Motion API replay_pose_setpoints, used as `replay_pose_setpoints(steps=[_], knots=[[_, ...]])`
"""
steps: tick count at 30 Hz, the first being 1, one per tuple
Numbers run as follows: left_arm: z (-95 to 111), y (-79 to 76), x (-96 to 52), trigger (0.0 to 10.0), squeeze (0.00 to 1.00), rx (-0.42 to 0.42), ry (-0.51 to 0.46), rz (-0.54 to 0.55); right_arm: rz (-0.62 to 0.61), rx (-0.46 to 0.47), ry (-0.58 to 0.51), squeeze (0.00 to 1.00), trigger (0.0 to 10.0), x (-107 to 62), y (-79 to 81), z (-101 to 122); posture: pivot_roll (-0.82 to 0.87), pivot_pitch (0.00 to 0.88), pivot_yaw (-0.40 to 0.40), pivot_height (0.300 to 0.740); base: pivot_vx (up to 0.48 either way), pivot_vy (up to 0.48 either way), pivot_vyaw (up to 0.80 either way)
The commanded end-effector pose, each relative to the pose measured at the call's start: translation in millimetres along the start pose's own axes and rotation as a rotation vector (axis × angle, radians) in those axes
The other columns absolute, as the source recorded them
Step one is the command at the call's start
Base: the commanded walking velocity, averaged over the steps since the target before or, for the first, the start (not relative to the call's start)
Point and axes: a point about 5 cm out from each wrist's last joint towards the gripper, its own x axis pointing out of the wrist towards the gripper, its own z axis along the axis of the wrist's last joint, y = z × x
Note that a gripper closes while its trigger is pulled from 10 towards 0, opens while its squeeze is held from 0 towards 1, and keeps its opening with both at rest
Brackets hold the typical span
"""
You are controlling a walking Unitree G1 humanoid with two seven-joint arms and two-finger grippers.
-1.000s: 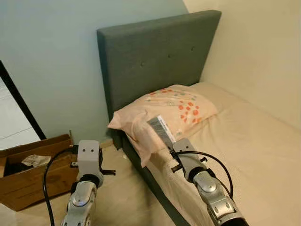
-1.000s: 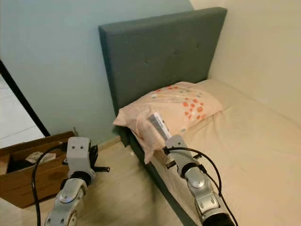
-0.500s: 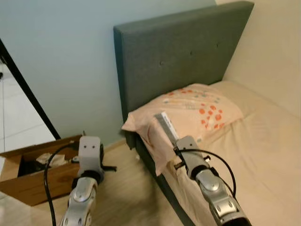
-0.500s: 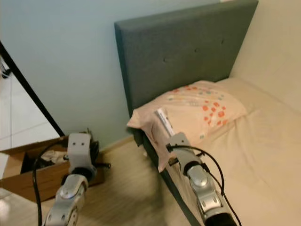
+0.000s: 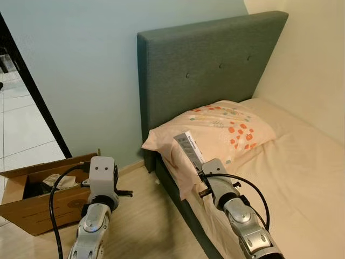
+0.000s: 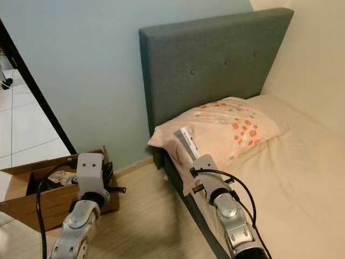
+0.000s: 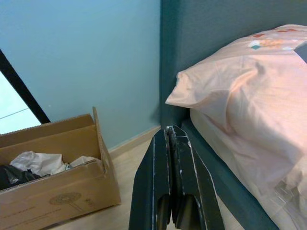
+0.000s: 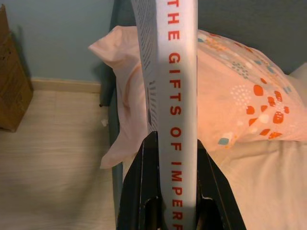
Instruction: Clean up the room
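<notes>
Currently, the right gripper (image 8: 175, 191) is clamping a white book (image 5: 189, 149) upright over the bed's (image 5: 302, 178) near edge, beside the pillow (image 5: 215, 127). The left gripper (image 7: 171, 139) is hanging with fingers pressed together near the cardboard box (image 5: 38, 197). Carrying steadily should prevent slipping.

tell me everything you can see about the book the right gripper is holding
The book is a slim paperback with a pale spine printed in orange-red capitals reading "THE GIFTS OF IMPERF", the rest hidden. Its cover face looks grey with a fine pattern. It is clamped near its lower end between the right gripper fingers, sticking up and tilted, held in the air in front of the pillow.
</notes>
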Motion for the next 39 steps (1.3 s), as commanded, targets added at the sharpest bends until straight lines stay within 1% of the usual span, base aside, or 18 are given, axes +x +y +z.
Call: replay_pose_setpoints(steps=[1,9,14,22,36,38,39], knots=[[-6.1,0.4,-2.2,10.0,0.0,0.008,0.021,-0.014,-0.038,0.001,-0.002,0.0,10.0,-1.7,-6.2,0.3,-0.07,0.116,-0.025,0.727,0.0,0.0,0.0],[-6.4,-2.2,-1.8,10.0,0.0,-0.008,0.031,-0.023,-0.055,0.001,0.002,0.0,10.0,-1.4,-8.2,0.2,-0.07,0.112,-0.019,0.727,0.0,0.0,0.0],[-6.5,-1.6,-1.3,10.0,0.0,0.036,0.026,-0.023,-0.049,0.005,-0.002,0.0,10.0,-1.3,-6.2,0.3,-0.07,0.104,-0.019,0.727,0.0,0.0,0.0],[-5.1,-2.0,-0.9,10.0,0.0,0.059,0.018,-0.032,-0.048,0.007,-0.005,0.0,10.0,-0.9,-4.2,1.5,-0.07,0.102,-0.017,0.727,0.0,0.0,0.0],[-7.3,-0.9,-0.5,10.0,0.0,0.063,0.034,-0.019,-0.053,0.003,-0.001,0.0,10.0,-1.7,-6.9,0.5,-0.08,0.111,-0.02,0.727,0.0,-0.368,0.0],[-8.4,-0.4,-0.5,10.0,0.0,0.056,0.044,-0.014,-0.053,0.004,-0.002,0.0,10.0,-1.6,-7.2,0.9,-0.08,0.111,-0.02,0.727,0.0,-0.386,0.0],[-10.6,0.4,-0.5,10.0,0.0,0.031,0.066,-0.005,-0.053,0.004,-0.002,0.0,10.0,-1.6,-7.2,1.1,-0.08,0.111,-0.02,0.727,0.0,0.0,0.0]])
